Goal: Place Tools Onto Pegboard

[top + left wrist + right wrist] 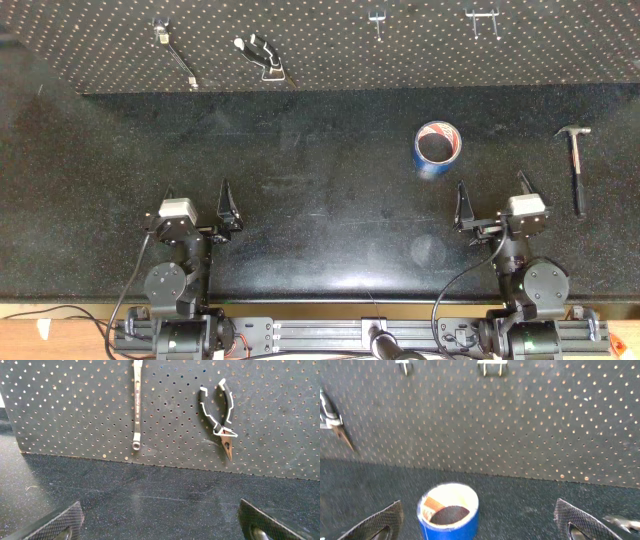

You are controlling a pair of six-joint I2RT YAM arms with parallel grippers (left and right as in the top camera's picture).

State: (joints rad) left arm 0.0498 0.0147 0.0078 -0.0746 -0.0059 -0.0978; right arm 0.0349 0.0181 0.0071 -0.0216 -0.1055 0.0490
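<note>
On the pegboard (330, 45) a wrench (176, 56) (136, 405) and black-and-white pliers (262, 58) (220, 414) hang at the left. Two bare metal hooks (377, 20) (483, 20) (492, 366) sit at the right. A blue tape roll (437, 148) (449, 512) stands on the black table, and a hammer (575, 165) (622, 522) lies at the far right. My left gripper (197, 198) (160, 525) is open near the front edge, facing the hung tools. On the near side of the tape roll my right gripper (493, 195) (479, 531) is open, holding nothing.
The black table (320, 130) runs from the pegboard's foot to the arm bases. The pliers' tip (332, 422) shows at the edge of the right wrist view. Wide bare surface lies between the two grippers and in front of the left one.
</note>
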